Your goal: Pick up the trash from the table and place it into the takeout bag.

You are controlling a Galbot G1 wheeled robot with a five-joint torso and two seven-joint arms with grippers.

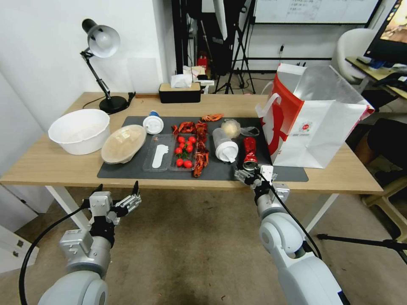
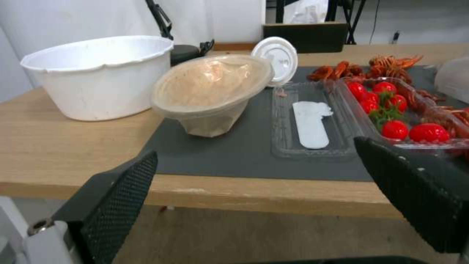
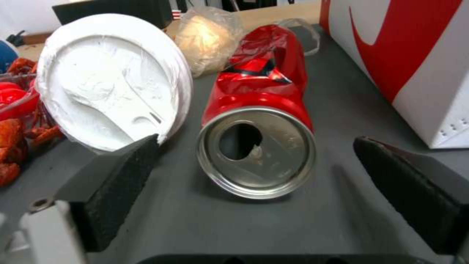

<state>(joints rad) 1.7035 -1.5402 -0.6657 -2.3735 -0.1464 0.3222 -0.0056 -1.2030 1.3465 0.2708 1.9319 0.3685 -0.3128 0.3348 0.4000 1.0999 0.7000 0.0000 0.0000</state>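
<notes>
Right end effector point(image 3: 254, 190), fingers spread wide, at the counter's point(image 1: 51, 163) near edge, facing the open top of the crushed red can point(image 3: 259, 132), which lies on its side on the dark mat point(image 3: 205, 227). The can looks light, thin-walled and slippery; pinch across its dented body. Beyond it, right, stands the takeout bag point(image 1: 322, 127). Left end effector point(image 1: 118, 199) hangs open in front of the counter.

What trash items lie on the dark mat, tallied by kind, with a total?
Crushed red drink can: 1
Clear plastic cup lying on its side: 1
Plastic-wrapped beige ball: 1
Tilted round beige bowl: 1
Small white-lidded cup: 1
Total: 5, not counting the red crayfish shells and the open clear plastic box with tomatoes
</notes>
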